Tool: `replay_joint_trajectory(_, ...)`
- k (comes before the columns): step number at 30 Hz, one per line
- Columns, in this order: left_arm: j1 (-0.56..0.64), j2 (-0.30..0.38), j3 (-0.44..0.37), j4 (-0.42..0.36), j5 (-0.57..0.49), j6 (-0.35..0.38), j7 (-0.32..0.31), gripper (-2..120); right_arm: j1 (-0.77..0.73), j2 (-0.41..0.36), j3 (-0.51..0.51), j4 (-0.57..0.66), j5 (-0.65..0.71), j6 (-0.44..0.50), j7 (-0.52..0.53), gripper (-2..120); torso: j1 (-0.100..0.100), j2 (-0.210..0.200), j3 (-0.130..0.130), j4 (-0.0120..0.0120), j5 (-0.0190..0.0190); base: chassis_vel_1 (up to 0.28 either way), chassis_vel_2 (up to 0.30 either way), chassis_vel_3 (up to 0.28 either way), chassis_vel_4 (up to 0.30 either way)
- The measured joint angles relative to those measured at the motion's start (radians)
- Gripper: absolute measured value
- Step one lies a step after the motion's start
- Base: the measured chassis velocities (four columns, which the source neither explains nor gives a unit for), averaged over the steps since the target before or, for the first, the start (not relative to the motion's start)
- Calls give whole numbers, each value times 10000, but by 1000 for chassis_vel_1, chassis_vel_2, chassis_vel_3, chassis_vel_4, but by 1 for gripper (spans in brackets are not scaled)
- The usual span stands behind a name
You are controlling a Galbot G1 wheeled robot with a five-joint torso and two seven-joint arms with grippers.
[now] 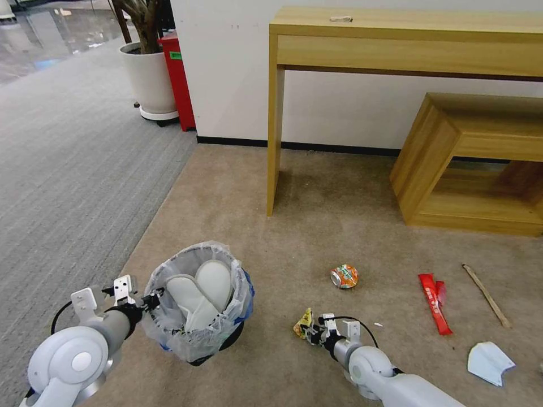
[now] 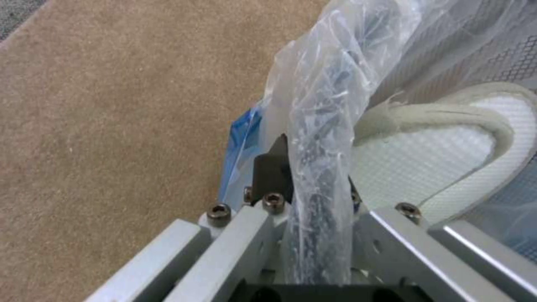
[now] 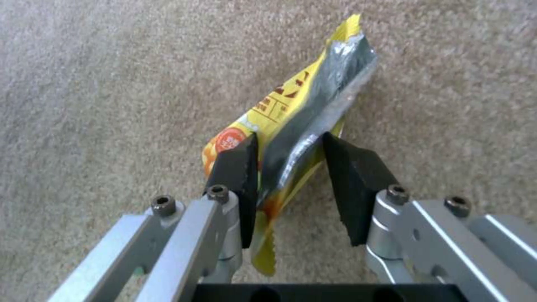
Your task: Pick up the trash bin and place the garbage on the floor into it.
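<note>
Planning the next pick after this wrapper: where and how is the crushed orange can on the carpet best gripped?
Grip the crushed can across its dented body, coming straight down from above. It lies on its side on the beige carpet, silver end toward the trash bin, with open floor around it, so a claw's fingers can straddle its width.

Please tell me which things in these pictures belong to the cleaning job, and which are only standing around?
Job:
- trash bin, its rim held by left gripper, two slippers inside
- yellow wrapper, right gripper closing on it
- crushed can
- red wrapper
- wooden stick
- white paper

Only around:
- wooden desk
- low wooden shelf
- potted plant
</note>
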Motion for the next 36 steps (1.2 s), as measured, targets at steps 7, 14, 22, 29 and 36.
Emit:
replay_joint_trajectory(7,-3,-1,14,-19,0,-6,5,1,-11,6,-64,-34,-79,73,6,28,0,0,0,0,0,0,0,0,0)
replay_joint_trajectory(14,23,-6,-11,-27,1,-13,6,1,-6,-18,-74,-14,-137,169,12,10,0,0,0,0,0,0,0,0,0)
replay_joint_trajectory(22,9,-19,-13,50,27,-25,6,1,-102,-213,-10,233,-278,319,30,0,0,0,0,0,0,0,0,0,0)
replay_joint_trajectory(29,6,-39,-5,40,49,-29,6,1,-181,-423,69,403,-388,448,21,0,0,0,0,0,0,0,0,0,0)
replay_joint_trajectory(36,15,-48,17,83,110,-30,6,1,-299,-653,188,654,-494,714,-170,0,0,0,0,0,0,0,0,0,0)
